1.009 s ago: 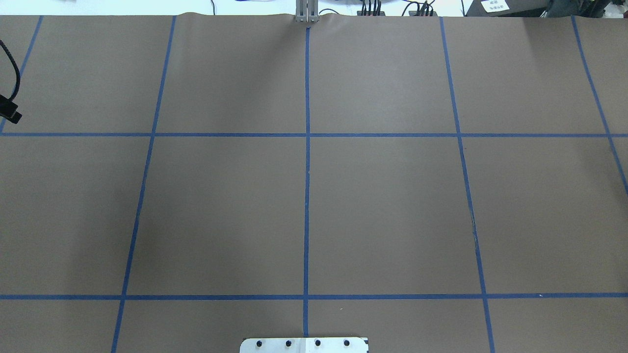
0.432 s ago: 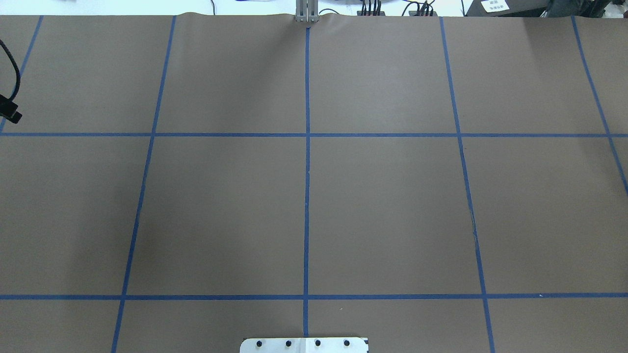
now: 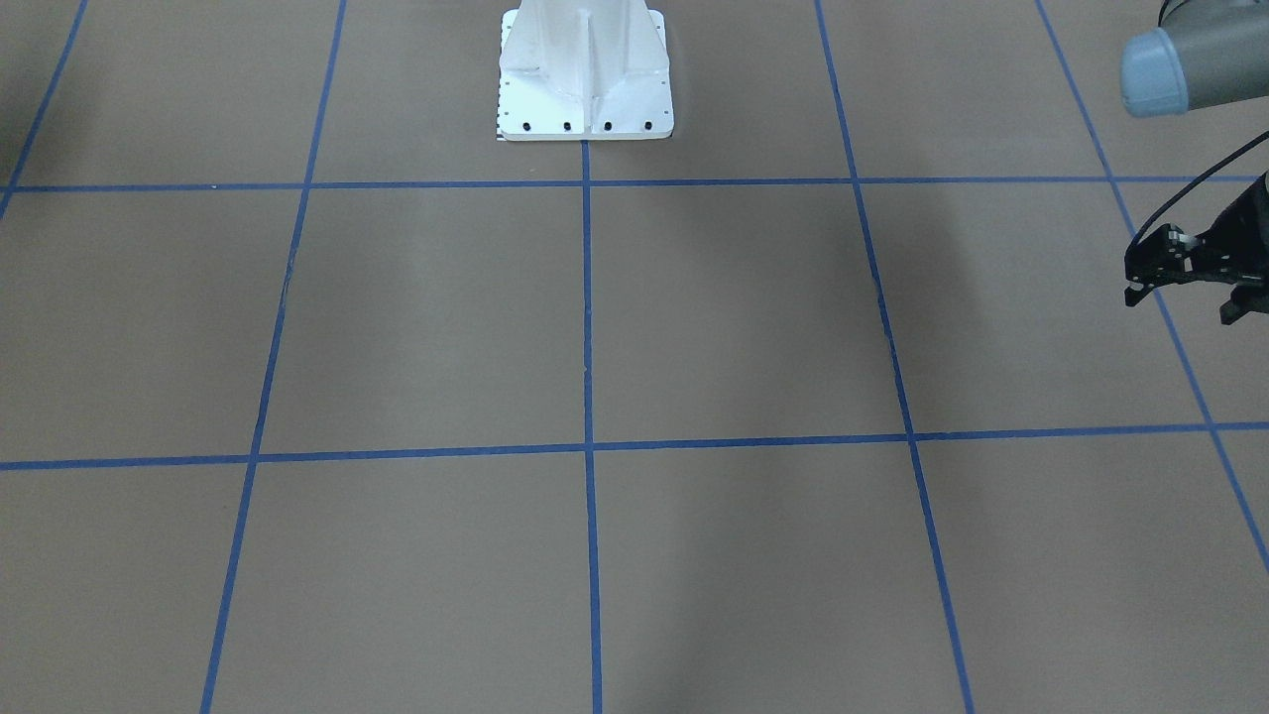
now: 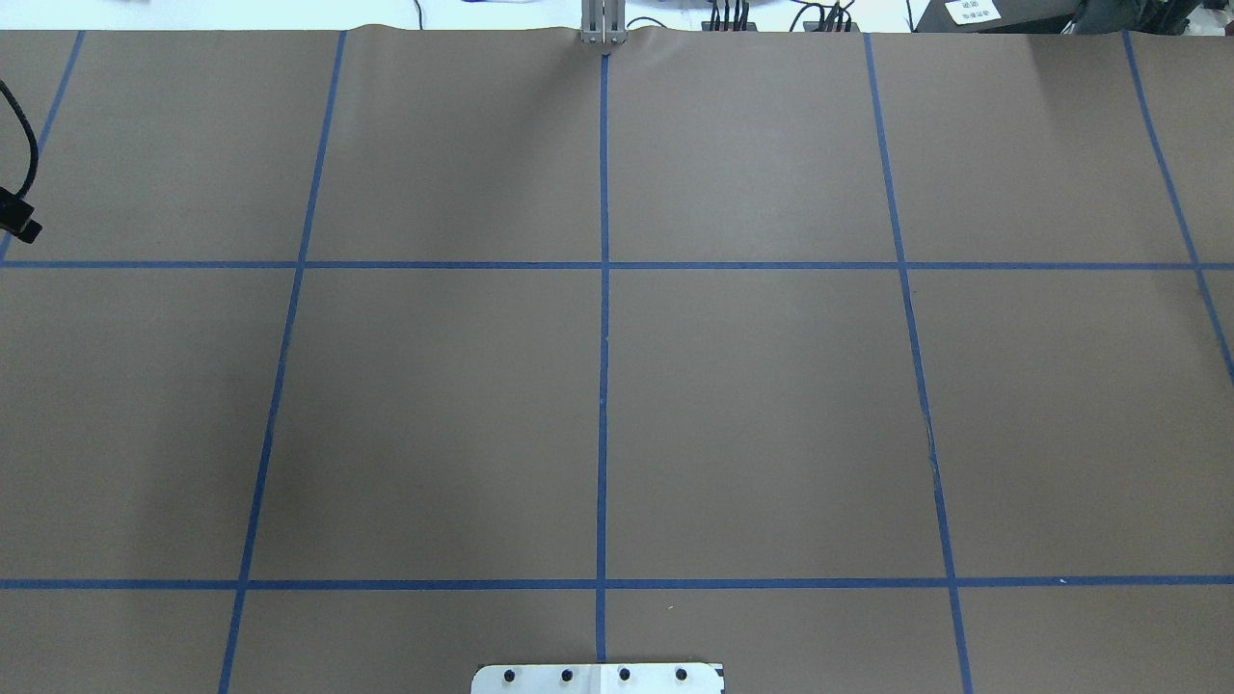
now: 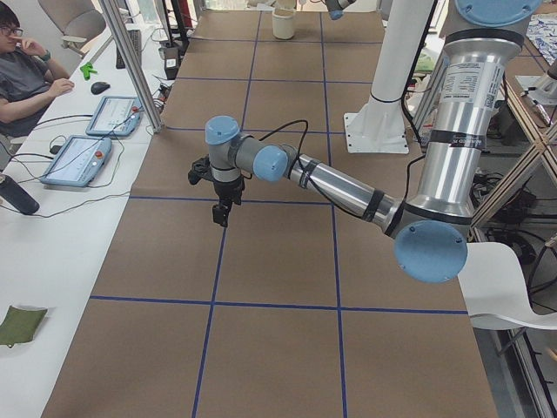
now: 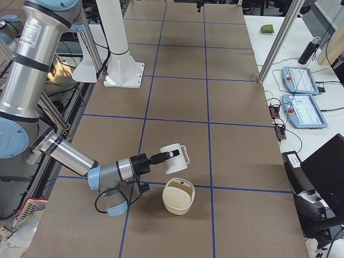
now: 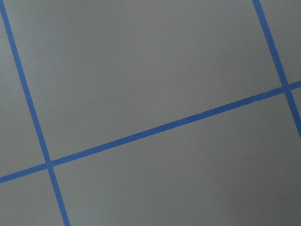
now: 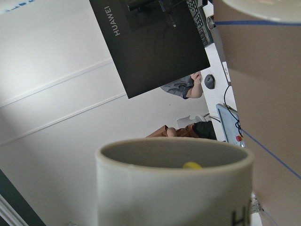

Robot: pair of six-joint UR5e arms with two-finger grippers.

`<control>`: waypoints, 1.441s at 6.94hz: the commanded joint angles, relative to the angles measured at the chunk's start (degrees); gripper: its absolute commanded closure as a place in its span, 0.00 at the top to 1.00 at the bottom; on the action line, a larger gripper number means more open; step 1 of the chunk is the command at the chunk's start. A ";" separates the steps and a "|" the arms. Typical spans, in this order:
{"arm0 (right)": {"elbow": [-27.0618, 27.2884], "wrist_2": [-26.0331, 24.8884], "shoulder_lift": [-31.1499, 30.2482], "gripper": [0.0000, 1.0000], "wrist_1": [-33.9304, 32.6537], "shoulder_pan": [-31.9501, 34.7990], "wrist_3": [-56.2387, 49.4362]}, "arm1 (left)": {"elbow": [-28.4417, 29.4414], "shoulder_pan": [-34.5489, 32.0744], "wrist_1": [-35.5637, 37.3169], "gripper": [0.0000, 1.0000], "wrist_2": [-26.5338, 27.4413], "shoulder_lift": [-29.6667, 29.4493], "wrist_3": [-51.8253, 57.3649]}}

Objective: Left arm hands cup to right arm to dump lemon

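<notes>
Table (image 4: pixel 771 386): covered in brown paper and divided into squares by blue tape lines (image 4: pixel 603 386).
Right arm (image 6: pixel 70 156): the near arm in the exterior right view. It reaches low over the table end on the robot's right.
Left arm (image 5: pixel 348 187): the near arm in the exterior left view. It extends over the table end on the robot's left, with the wrist pointing down.
Pedestal (image 3: pixel 585 69): white, bolted to the table at the robot's side.
Person (image 5: pixel 26 78): seated at the white side bench.
Monitor (image 8: pixel 150 42): black, marked HUAWEI, visible in the right wrist view.
Bowl (image 6: pixel 179 198): cream, standing on the table just beside the right gripper.
Cup (image 6: pixel 174 158): white mug, clear of the table at the tip of the right gripper. It is tipped well off upright, close above the bowl, with its mouth toward the bowl rim.
Left gripper (image 3: pixel 1182 297): above the table, fingertips spread wide with nothing between them.
Right gripper (image 6: pixel 167 155): meets the cup wall. The jaw setting cannot be determined.
Lemon (image 8: pixel 192 165): a yellow piece inside the cup, just below the grey rim.
</notes>
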 commanded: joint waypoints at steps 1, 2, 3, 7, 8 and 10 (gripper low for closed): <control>-0.50 -3.84 0.91 0.23 0.61 0.00 8.32 | -0.26 -0.06 0.00 1.00 0.00 0.11 0.00; -0.50 -3.93 0.65 0.24 0.79 0.00 11.30 | -0.18 0.02 0.00 1.00 0.00 0.11 0.00; -0.59 -4.11 0.38 0.24 0.79 0.09 14.98 | -0.18 0.03 0.00 1.00 0.00 0.02 0.00; -1.11 -4.37 0.20 0.24 0.79 0.27 20.29 | -0.18 0.03 0.00 1.00 0.00 0.02 0.00; -1.11 -4.37 0.21 0.23 0.79 0.35 23.25 | -0.18 0.03 0.00 1.00 0.09 -0.07 0.00; -1.38 -5.68 0.38 0.23 0.79 0.88 29.21 | -0.18 0.03 0.00 1.00 0.09 -0.07 0.00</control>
